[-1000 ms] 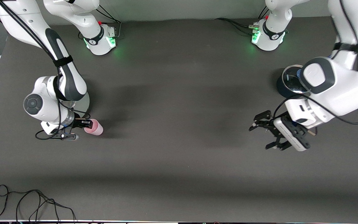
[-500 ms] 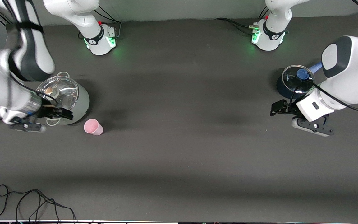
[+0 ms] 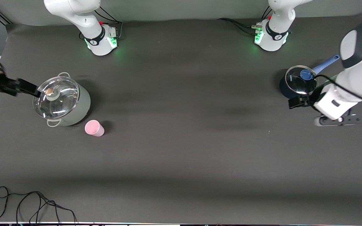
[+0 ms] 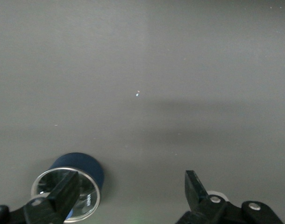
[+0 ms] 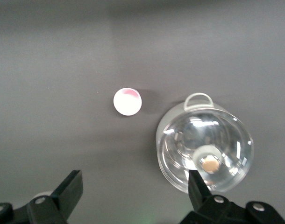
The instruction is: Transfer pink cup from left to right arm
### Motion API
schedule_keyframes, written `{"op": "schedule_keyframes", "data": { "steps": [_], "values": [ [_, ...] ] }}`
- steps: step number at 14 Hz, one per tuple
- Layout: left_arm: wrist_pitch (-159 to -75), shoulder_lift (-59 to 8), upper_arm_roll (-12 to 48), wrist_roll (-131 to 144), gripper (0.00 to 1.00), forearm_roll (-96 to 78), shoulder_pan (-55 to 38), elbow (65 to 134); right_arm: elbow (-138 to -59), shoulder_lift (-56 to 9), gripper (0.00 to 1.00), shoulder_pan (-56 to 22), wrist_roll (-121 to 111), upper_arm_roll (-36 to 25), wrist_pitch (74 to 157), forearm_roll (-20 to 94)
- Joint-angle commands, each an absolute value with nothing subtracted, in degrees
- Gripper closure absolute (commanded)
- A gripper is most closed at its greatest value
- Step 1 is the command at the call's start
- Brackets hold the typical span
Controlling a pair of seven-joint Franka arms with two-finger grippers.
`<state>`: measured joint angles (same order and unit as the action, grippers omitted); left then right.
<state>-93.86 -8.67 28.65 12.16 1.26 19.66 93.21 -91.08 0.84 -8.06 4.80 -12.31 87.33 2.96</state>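
The pink cup (image 3: 94,128) stands upright on the dark table, beside the silver pot (image 3: 62,102) and a little nearer to the front camera. It is free of both grippers. The right wrist view shows its open mouth from above (image 5: 127,101). My right gripper (image 3: 15,96) is open and empty, up in the air over the right arm's end of the table beside the silver pot (image 5: 204,149). It also shows in the right wrist view (image 5: 134,182). My left gripper (image 3: 305,112) is open and empty, raised over the left arm's end, and shows in the left wrist view (image 4: 131,179).
A dark blue pot (image 3: 296,84) with a glass lid and a blue handle stands at the left arm's end, beside the left gripper. It also shows in the left wrist view (image 4: 70,186). A black cable (image 3: 27,204) lies at the front edge. The arm bases (image 3: 101,39) stand at the back.
My right gripper has left the pink cup, risen and pulled away past the silver pot. My left gripper has risen and drawn back beside the blue pot. The cup has not moved.
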Motion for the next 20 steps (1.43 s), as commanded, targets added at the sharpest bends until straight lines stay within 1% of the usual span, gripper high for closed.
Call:
{"op": "schedule_keyframes", "data": {
  "steps": [1,4,7,9,12,15,16,17,19,20],
  "values": [
    [-92.1,-8.1,28.6,7.3,0.0,3.1,20.4,91.7,-87.1,-0.7,0.0,-8.4,2.0,-15.6,84.8,1.9],
    [-91.2,-7.8,28.4,-5.6,0.0,3.0,26.4,91.3,-83.6,-2.8,0.0,-8.5,-2.5,-15.6,84.8,2.0],
    [-88.6,-6.5,28.5,-3.1,0.0,2.9,26.1,91.3,-80.4,-4.9,0.0,-8.9,-2.5,-14.8,84.7,2.3],
    [-86.7,-5.9,28.7,2.2,0.0,2.9,26.1,91.1,-80.3,-5.1,0.0,-9.0,-2.5,-14.8,84.6,2.5],
    [-88.0,-3.8,28.9,2.5,0.0,3.3,26.1,91.9,-80.5,-5.3,0.0,-9.8,-2.6,-14.8,84.6,2.6],
    [-91.7,0.3,28.9,2.4,0.0,3.1,25.9,96.7,-81.6,-5.1,0.0,-10.8,-2.5,-14.4,83.9,2.5],
    [-92.5,1.2,28.9,2.3,0.0,3.0,25.8,97.8,-82.3,-4.5,0.0,-9.8,-2.5,-12.5,83.8,2.5],
    [-92.4,1.3,28.9,1.9,0.0,2.7,26.0,97.8,-83.5,-3.4,0.0,-7.0,-2.4,-9.8,83.8,2.5],
    [-91.5,0.9,27.9,1.6,0.0,2.3,24.6,96.8,-87.1,-0.5,0.0,0.1,-2.0,-1.3,84.0,1.8],
    [-91.4,0.8,23.7,1.2,0.0,2.3,20.6,96.4,-87.3,-0.4,0.0,1.6,-1.9,0.2,84.0,1.7]
  ]
}}
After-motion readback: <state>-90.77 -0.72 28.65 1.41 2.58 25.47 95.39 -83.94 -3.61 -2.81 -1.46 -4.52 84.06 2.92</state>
